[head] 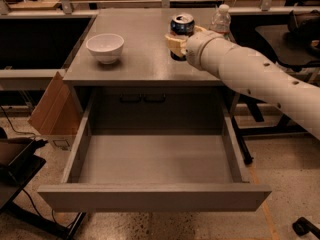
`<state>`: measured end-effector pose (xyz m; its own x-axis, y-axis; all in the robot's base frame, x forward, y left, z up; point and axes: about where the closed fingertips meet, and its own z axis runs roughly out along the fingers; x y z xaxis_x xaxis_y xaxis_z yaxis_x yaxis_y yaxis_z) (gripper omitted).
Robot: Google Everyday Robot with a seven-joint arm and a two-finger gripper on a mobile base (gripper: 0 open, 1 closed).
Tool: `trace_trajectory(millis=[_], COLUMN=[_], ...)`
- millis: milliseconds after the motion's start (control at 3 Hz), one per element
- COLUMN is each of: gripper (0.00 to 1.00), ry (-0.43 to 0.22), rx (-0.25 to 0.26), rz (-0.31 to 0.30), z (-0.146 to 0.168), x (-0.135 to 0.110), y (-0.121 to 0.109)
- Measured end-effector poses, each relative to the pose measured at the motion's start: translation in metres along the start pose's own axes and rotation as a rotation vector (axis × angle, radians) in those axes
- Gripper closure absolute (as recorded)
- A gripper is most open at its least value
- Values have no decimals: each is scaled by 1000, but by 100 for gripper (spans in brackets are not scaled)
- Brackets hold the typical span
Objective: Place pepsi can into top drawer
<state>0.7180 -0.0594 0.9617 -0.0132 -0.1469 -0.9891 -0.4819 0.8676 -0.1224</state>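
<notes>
The pepsi can (182,23), dark blue with a silver top, is held over the middle of the table top (140,59), slightly right of centre. My gripper (183,38) is closed around its lower part, with a tan finger (174,42) on its left side. The can seems slightly above the surface, with its dark bottom end showing below the finger. My white arm (250,74) comes in from the right. The top drawer (150,196) is pulled fully open below the table, and its grey inside is bare.
A white bowl (105,47) stands on the left of the table top. A clear water bottle (220,19) stands just behind my wrist. A cardboard piece (50,109) leans by the table's left side. Dark equipment (15,164) sits low on the left.
</notes>
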Motion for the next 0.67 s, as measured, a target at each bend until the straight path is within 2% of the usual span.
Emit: trace_trajectory(millis=[333,667], gripper=[100,100], ry=[46,84], rx=[-35,-116], rz=[-62,-22], z=[-15,-41], x=[60,113], y=[-40,-45])
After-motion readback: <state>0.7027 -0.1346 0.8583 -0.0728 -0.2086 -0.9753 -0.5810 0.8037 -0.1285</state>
